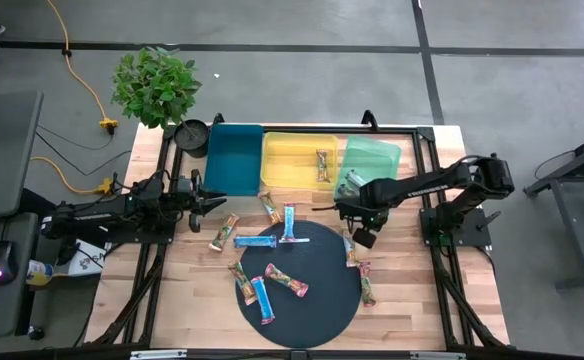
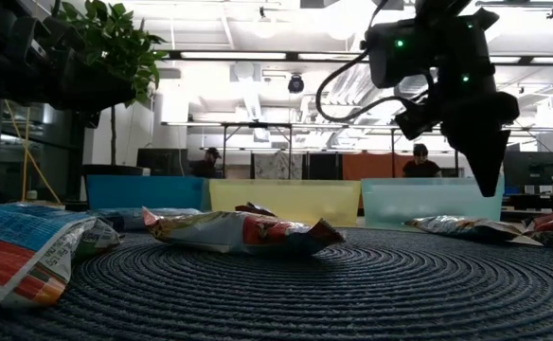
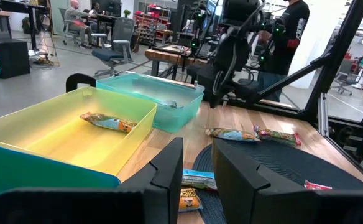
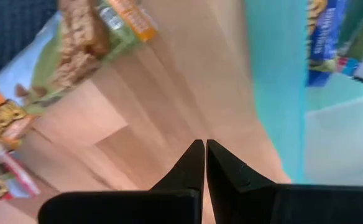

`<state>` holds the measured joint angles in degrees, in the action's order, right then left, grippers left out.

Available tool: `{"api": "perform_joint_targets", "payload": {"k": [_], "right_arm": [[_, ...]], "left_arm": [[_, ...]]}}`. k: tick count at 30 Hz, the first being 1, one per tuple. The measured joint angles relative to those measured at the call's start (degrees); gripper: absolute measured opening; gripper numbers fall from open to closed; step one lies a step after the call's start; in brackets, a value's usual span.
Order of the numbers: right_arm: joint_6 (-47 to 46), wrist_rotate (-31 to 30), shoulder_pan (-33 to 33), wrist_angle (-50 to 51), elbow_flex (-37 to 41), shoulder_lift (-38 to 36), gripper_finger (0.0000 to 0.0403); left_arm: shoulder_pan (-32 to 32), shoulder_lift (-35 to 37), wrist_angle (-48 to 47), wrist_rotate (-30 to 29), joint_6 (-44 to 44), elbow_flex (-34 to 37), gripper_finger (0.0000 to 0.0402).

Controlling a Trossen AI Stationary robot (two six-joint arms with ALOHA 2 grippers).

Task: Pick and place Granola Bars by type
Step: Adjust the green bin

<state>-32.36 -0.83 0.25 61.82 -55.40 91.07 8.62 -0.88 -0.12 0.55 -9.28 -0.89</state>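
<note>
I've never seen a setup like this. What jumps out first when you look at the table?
Three bright trays stand in a row at the table's far edge: teal, yellow and green. In front of them, wrapped granola bars lie scattered on and around a round dark mat. The right gripper hangs shut over the wood near the green tray, holding nothing, while the left gripper waits by the teal tray.

Three trays sit in a row at the back of the wooden bench (image 1: 412, 300): a teal tray (image 1: 234, 158), a yellow tray (image 1: 294, 158) and a green tray (image 1: 374, 155). A round dark mat (image 1: 317, 300) lies in front of them, and a potted plant (image 1: 154, 85) stands beside the teal tray.
</note>
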Motion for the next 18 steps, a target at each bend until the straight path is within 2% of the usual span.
{"api": "perform_joint_targets", "payload": {"k": [12,18], "right_arm": [[4.55,-5.87,-0.37,2.6,0.02,0.0,0.0],[8.64,-9.09,-2.56,3.9,0.07,0.02,0.0]], "left_arm": [[-0.02,0.0,0.0,0.01,0.0,-0.02,0.0082],[0.0,0.02,0.0,0.01,0.02,-0.01,0.0082]]}}
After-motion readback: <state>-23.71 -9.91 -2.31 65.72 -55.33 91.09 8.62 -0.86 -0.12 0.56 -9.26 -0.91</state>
